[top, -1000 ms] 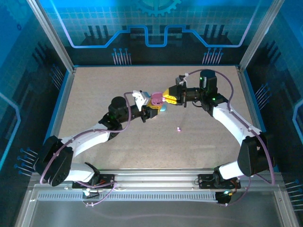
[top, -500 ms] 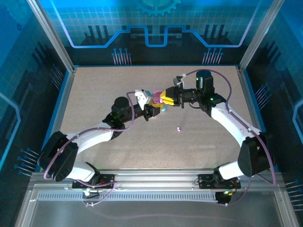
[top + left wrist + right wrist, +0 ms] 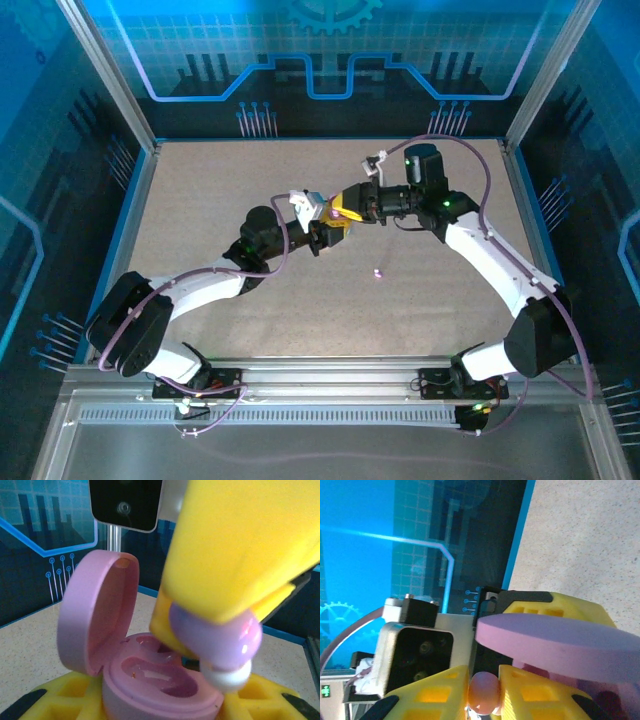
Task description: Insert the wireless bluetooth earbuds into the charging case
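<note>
Nearest to the arm bases, we see a loose earbud [image 3: 377,271], tiny and pinkish. It lies alone on the counter [image 3: 200,200], in front of both claws and apart from them.

Next out, mid-counter, is the left claw [image 3: 325,234]. We mark it as closed on the charging case [image 3: 160,680], and its yellow fingers [image 3: 65,695] clamp the pink base from both sides. The case is open, and its lid [image 3: 97,612] stands upright on the left of the base in the left wrist view. Two wells show in the base and both look empty.

Just beyond it, the right claw [image 3: 484,694] meets the left one tip to tip. Its jaws are nearly closed and pinch a pinkish-purple earbud [image 3: 215,640] between the yellow fingers [image 3: 437,695]. The earbud has a white tip [image 3: 227,677] that points down. It hangs right over the right side of the base, at the edge of the wells. We cannot tell if the tip touches the case. It is not seated in a well yet.

In the right wrist view the lid lies edge-on as a wide pink slab just above the held earbud. The left wrist camera [image 3: 415,655] sits close behind it.

Farther out the counter runs to the blue back wall [image 3: 330,50].
</note>
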`<state>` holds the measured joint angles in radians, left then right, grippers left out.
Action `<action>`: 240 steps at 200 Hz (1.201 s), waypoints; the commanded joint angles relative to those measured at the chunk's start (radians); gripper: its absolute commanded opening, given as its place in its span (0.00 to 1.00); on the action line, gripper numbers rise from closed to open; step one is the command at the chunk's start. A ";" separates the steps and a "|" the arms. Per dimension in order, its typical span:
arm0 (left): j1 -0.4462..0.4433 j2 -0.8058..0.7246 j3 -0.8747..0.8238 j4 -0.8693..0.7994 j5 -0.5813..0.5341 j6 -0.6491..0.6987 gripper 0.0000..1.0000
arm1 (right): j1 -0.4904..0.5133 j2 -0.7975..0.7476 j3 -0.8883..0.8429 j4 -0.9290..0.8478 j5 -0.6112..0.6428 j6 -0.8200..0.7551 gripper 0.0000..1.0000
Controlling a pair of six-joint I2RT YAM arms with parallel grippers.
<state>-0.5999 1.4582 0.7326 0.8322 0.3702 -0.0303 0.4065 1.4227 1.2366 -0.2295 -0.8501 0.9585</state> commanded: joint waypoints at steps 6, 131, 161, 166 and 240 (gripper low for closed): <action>-0.008 0.008 0.034 0.073 -0.007 -0.025 0.31 | 0.021 -0.041 0.029 -0.087 0.102 -0.089 0.24; -0.018 0.001 0.035 0.084 0.018 -0.036 0.31 | 0.057 -0.077 -0.002 -0.005 0.209 -0.070 0.24; -0.019 -0.002 0.030 0.102 0.002 -0.043 0.31 | 0.068 -0.076 0.013 -0.075 0.248 -0.119 0.24; -0.018 -0.003 0.028 0.108 0.000 -0.046 0.31 | 0.069 -0.077 0.016 -0.091 0.257 -0.131 0.24; -0.018 -0.008 0.022 0.130 -0.011 -0.055 0.31 | 0.092 -0.075 0.048 -0.221 0.346 -0.221 0.25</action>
<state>-0.6128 1.4597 0.7326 0.8635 0.3710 -0.0734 0.4797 1.3540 1.2587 -0.3370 -0.5629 0.7906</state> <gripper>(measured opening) 0.390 0.247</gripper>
